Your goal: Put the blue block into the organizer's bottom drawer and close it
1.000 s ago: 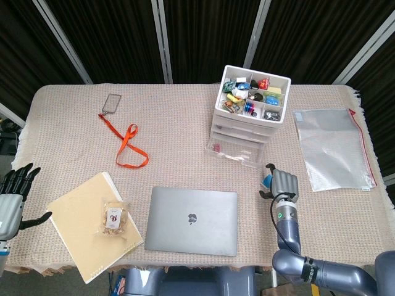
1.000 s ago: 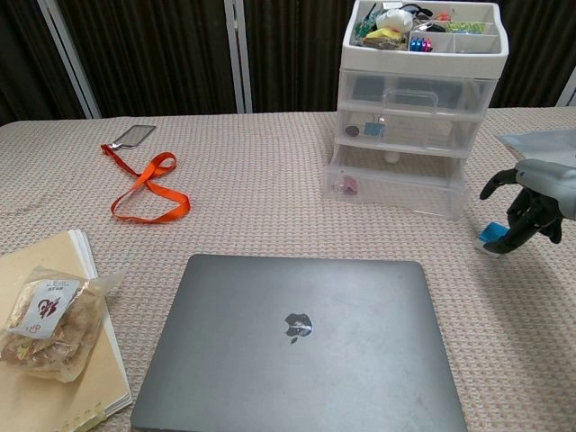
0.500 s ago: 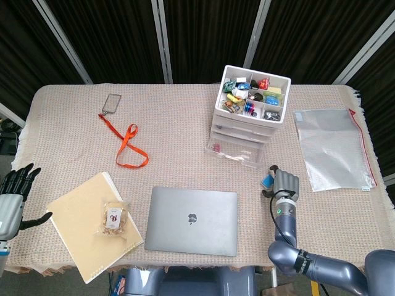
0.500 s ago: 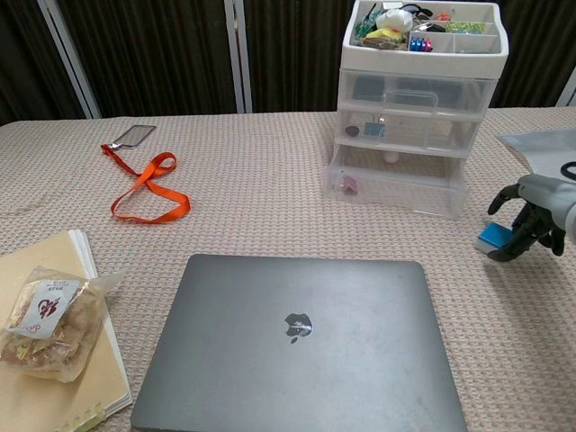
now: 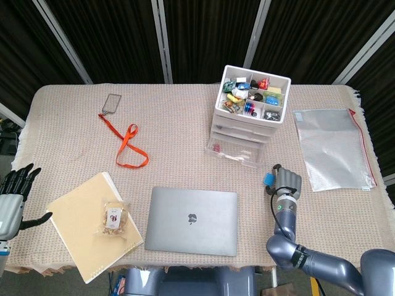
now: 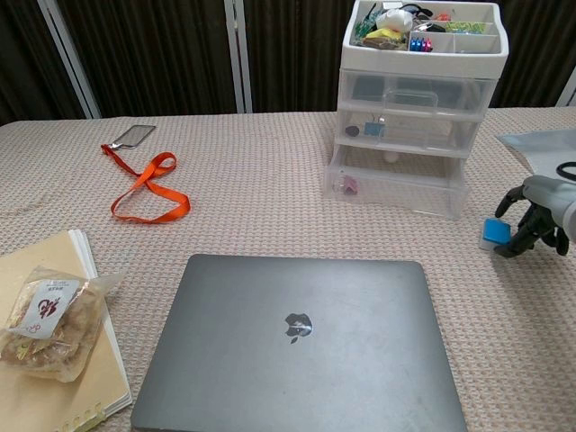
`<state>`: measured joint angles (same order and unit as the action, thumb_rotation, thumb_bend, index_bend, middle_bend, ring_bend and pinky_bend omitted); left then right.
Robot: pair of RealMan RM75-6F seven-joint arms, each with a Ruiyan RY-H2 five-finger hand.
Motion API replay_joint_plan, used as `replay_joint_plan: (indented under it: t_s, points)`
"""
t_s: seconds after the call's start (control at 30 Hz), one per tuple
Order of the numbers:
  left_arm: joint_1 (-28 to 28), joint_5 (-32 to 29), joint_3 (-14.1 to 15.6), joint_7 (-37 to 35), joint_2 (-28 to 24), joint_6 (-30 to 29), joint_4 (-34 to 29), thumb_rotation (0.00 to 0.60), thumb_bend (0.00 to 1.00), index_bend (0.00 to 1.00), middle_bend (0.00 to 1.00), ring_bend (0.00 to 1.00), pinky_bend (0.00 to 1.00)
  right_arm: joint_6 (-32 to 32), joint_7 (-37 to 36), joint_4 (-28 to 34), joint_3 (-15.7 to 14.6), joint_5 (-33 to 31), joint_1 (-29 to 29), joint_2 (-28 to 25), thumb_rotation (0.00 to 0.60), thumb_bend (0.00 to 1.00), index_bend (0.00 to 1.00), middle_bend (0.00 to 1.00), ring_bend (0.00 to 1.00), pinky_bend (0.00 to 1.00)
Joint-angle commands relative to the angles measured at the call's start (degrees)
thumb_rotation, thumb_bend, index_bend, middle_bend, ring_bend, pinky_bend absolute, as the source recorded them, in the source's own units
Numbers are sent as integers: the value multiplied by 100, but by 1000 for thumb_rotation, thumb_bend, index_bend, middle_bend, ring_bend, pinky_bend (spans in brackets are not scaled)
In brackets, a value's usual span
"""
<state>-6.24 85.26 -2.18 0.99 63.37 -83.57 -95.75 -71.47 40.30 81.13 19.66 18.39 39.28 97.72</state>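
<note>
The small blue rectangular block (image 6: 493,232) is now pinched between the dark fingertips (image 6: 513,246) of the grey right robotic hand (image 6: 536,219) and still rests on the beige woven tablecloth (image 6: 270,207); one second ago it was at cloth level under the same hand. In the chest view, block and hand are drawn slightly rightward. In the head view, the block (image 5: 269,179) and the right hand (image 5: 286,183) are displaced a little rightward, still near the front of the pulled-out bottom drawer (image 5: 236,152) of the clear plastic organizer (image 5: 247,117). The fingers are closed tighter than before.
</note>
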Motion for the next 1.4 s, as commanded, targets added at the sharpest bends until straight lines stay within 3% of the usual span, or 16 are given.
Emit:
replay_joint_plan:
  t_s: [0.03, 0.27, 0.4, 0.83, 1.2, 1.4]
  points:
    - [1, -3, -1, 1, -2, 0, -2, 600, 152, 71, 0, 0, 0, 4, 38, -52, 37, -50, 1, 18, 600, 252, 314, 768, 804, 639]
    - [-1, -4, -3, -2, -4, 3, -15, 600, 151, 73, 0, 0, 0, -7, -16, -64, 53, 30, -45, 50, 600, 313, 508, 782, 818, 639]
    - [2, -10, -4, -6, -2, 1, -13, 600, 151, 74, 0, 0, 0, -27, -45, -44, 53, 108, -61, 72, 600, 324, 567, 784, 820, 639]
    - [5, -16, -12, -26, -6, -5, -16, 600, 151, 73, 0, 0, 0, -149, -88, 150, 101, 379, -119, -23, 600, 330, 598, 786, 823, 639]
    - [10, -12, -25, -11, 6, -38, -18, 600, 151, 73, 0, 0, 0, -506, 49, 1066, 548, 545, -25, -602, 600, 335, 607, 785, 823, 639]
    - [-1, -21, -29, -34, 0, -12, -12, 600, 151, 74, 0, 0, 0, -547, 234, 1097, 781, 341, 184, -644, 600, 336, 607, 785, 823, 639]
